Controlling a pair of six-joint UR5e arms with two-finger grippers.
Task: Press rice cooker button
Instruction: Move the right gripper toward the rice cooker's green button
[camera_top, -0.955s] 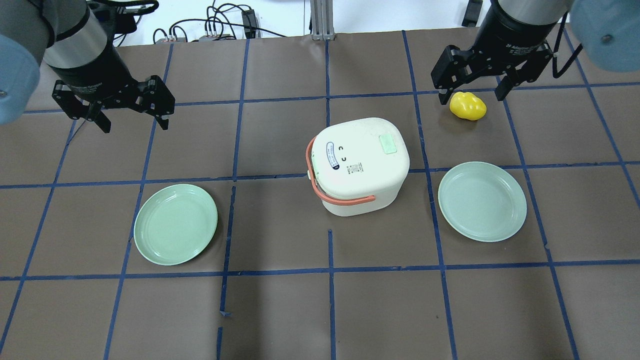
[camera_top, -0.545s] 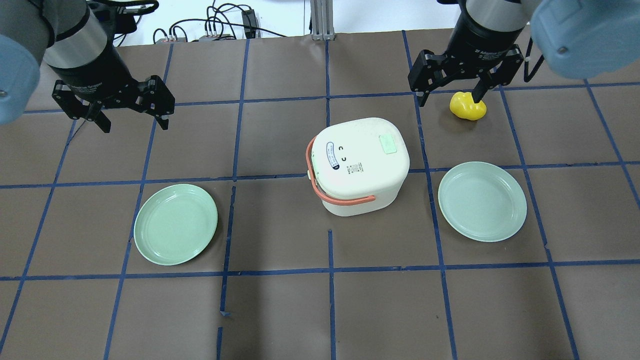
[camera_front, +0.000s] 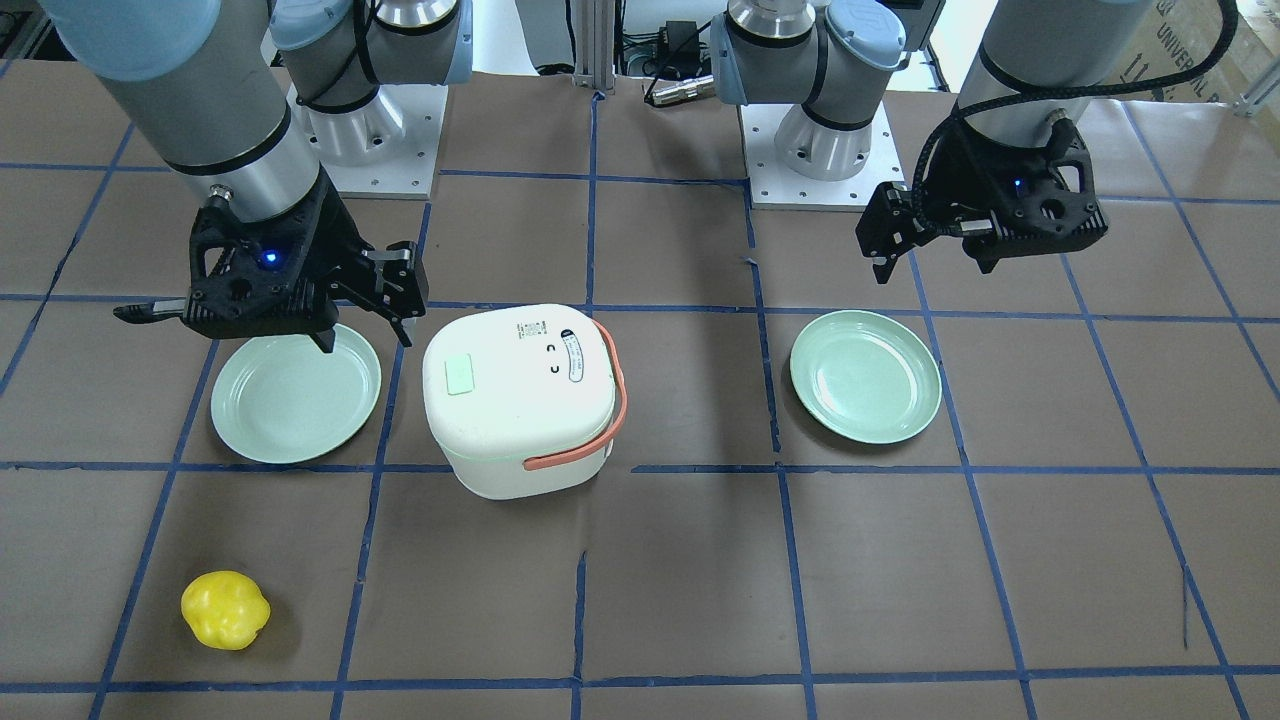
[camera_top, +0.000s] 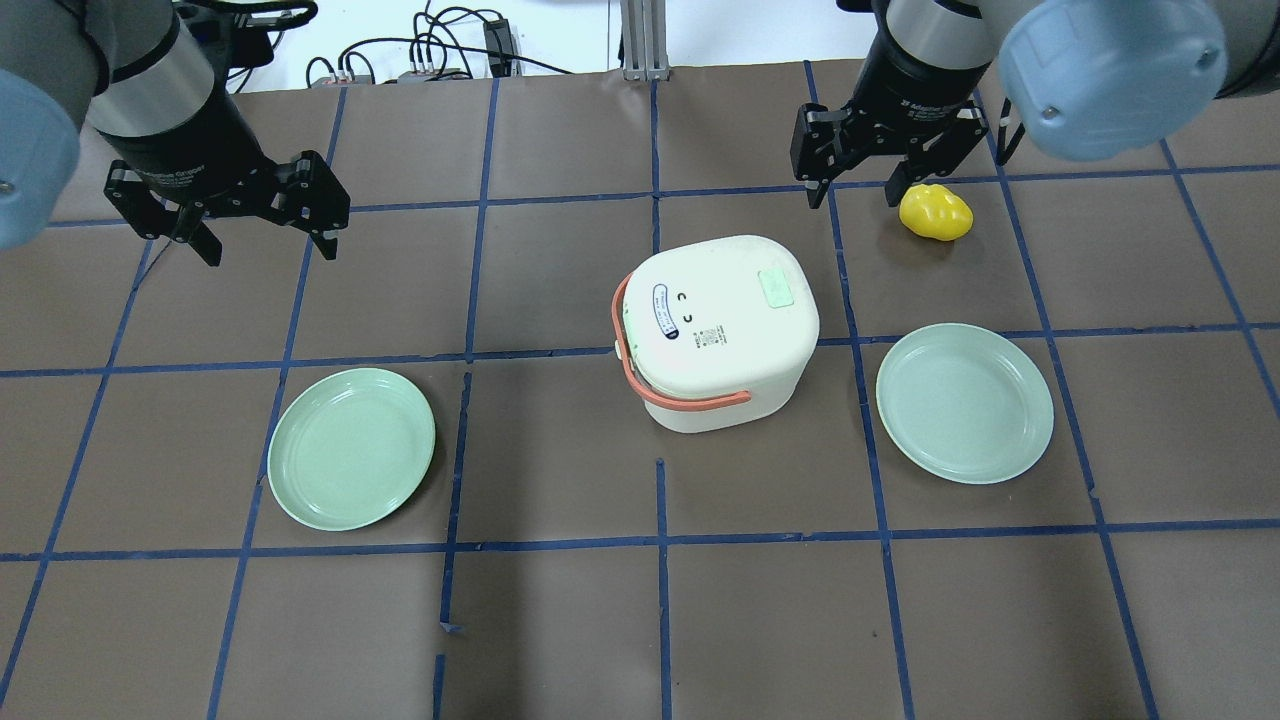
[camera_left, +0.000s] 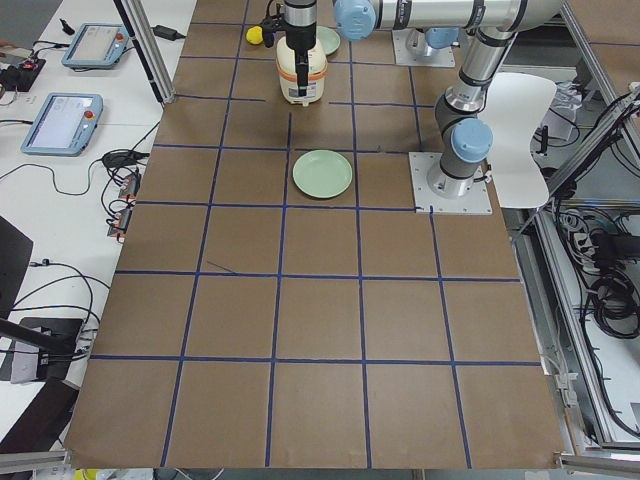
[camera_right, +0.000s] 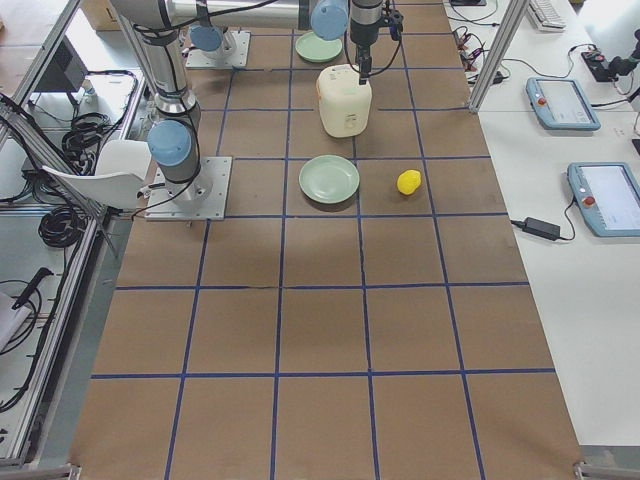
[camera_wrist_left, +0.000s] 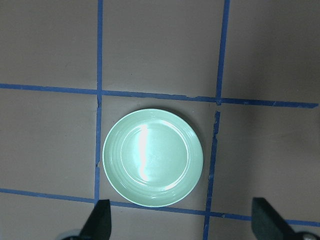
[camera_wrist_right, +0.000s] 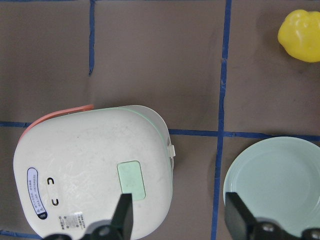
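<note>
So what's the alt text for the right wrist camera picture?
Seen from above, a white rice cooker with a pale green button on its lid fills the lower left, the open right gripper spanning its right edge. A green plate lies lower right, a yellow object top right.

You see the brown table (camera_top: 560, 620) from high behind and opposite (facing the robot), distantly from both ends, closely from both wrists; five views share the white rounded rice cooker (camera_top: 715, 330).
</note>
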